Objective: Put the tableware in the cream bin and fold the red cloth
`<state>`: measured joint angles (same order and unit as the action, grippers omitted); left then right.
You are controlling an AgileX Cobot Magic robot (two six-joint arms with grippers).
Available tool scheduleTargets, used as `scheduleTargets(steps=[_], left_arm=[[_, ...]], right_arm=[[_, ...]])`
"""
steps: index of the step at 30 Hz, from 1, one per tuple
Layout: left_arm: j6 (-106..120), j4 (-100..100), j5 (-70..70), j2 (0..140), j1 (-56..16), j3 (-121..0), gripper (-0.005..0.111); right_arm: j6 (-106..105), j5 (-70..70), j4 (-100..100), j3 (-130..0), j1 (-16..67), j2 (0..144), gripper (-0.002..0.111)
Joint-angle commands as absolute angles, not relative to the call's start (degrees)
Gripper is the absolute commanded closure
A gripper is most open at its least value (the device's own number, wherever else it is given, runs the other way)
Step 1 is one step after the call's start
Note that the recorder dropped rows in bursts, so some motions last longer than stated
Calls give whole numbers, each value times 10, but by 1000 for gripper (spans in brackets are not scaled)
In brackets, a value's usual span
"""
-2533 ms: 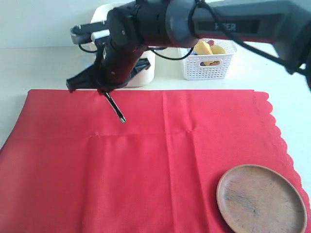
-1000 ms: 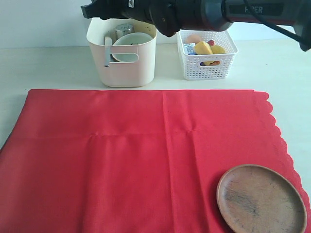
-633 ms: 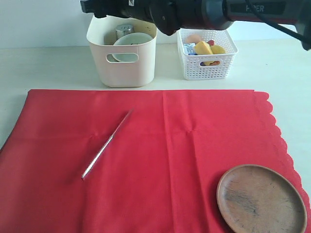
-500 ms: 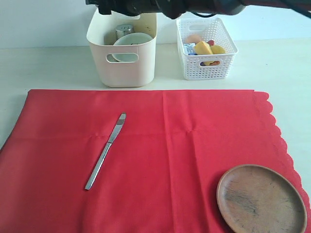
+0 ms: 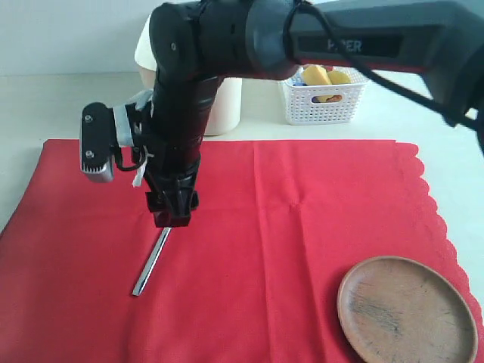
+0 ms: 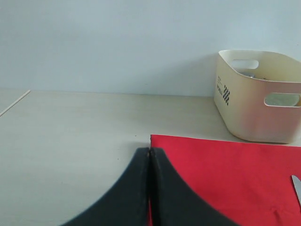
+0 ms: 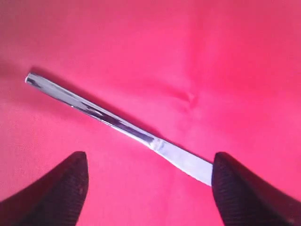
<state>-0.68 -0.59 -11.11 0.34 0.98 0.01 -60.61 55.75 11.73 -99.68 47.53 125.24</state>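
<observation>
Silver knife [image 5: 150, 265] flat on the red cloth [image 5: 318, 204], right jaws spread wide just over it, left jaws pressed together, brown plate [image 5: 407, 310] on the cloth too.

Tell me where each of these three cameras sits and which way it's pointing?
Exterior view: off the arms, high at the near side of the red cloth, facing the cream bin and wall; shows the right arm, with the right end effector over the silver knife.
Left wrist view: low over the table, facing the wall; shows the shut left end effector.
Right wrist view: looks straight down on the knife; shows the right end effector's open fingers.
Shared: knife and cloth appear in all three.
</observation>
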Motion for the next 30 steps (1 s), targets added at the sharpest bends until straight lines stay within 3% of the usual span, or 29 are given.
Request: scheduleTargets(steps=[1,14,25,30], left_arm=[[-7,-6,-113,0,6,0,104],[-7,-6,-113,0,6,0,104],[-7,-6,-113,0,6,0,104],[-7,-6,-113,0,6,0,104]], right_arm=[[-634,559,116,-997,494,1269,38],[-604,523,-76,-999,549,1325,41],[-609,507,-131,-999,556,1341,82],[-618,508,-141,-999,572,1341,85]])
